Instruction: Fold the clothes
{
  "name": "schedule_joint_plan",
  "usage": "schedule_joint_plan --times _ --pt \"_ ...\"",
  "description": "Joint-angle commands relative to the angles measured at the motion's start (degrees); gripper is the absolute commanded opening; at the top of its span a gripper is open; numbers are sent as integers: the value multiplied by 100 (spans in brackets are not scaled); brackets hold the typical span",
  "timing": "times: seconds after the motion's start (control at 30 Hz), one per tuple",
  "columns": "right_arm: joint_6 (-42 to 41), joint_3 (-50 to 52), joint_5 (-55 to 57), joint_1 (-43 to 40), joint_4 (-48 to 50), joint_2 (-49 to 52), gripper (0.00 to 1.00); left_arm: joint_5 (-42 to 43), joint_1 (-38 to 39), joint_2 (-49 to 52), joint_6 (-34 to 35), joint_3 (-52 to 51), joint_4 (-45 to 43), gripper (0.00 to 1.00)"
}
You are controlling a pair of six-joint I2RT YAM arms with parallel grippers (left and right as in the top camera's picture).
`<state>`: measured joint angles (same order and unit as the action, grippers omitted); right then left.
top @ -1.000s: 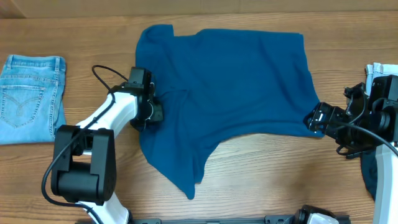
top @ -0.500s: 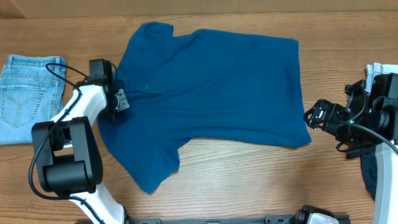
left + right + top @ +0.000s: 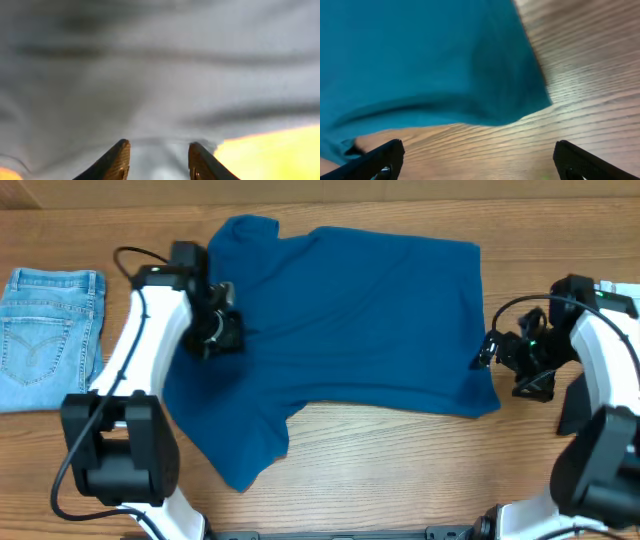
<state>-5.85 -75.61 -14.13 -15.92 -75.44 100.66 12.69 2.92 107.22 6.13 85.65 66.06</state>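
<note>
Your deep blue shirt [image 3: 350, 310] lies spread flat on the table [image 3: 400, 465] just beside the jeans [image 3: 50, 335], your left gripper [image 3: 157, 149] over its jeans-side edge, fingers partly apart and gripping nothing, your right gripper [image 3: 479, 152] at the edge farthest from the jeans, spread wide, empty.

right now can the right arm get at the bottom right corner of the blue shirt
Probably yes. The right gripper is open beside the shirt's right edge, with that corner just ahead on the table and nothing lying between.
</note>
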Motion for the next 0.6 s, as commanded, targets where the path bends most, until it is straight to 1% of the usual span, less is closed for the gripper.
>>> schedule_joint_plan --times 0.0,0.03,0.07,0.17,0.27,0.4,0.47,0.57 --pt "-297 24 555 2 37 236 100 83 446 -72 -122 -170 586 45" --pt "-299 57 557 2 85 238 100 28 566 -72 -116 -317 686 46" --pt "-304 68 557 -42 170 238 100 28 754 -72 -9 -702 649 46" --pt "-341 179 553 -269 267 238 100 -59 984 -72 33 -1187 656 46" --pt "-337 621 341 -380 595 238 100 -695 1180 -72 772 -1613 675 45" --pt "-278 1088 -267 -380 1075 238 100 -732 1213 -83 1349 -1628 601 45" --pt "-273 1298 -546 -380 1187 238 100 -730 1215 -83 1410 -1628 590 45" --pt "-323 1537 -549 -380 1482 238 100 -728 1215 -83 1405 -1628 638 45"
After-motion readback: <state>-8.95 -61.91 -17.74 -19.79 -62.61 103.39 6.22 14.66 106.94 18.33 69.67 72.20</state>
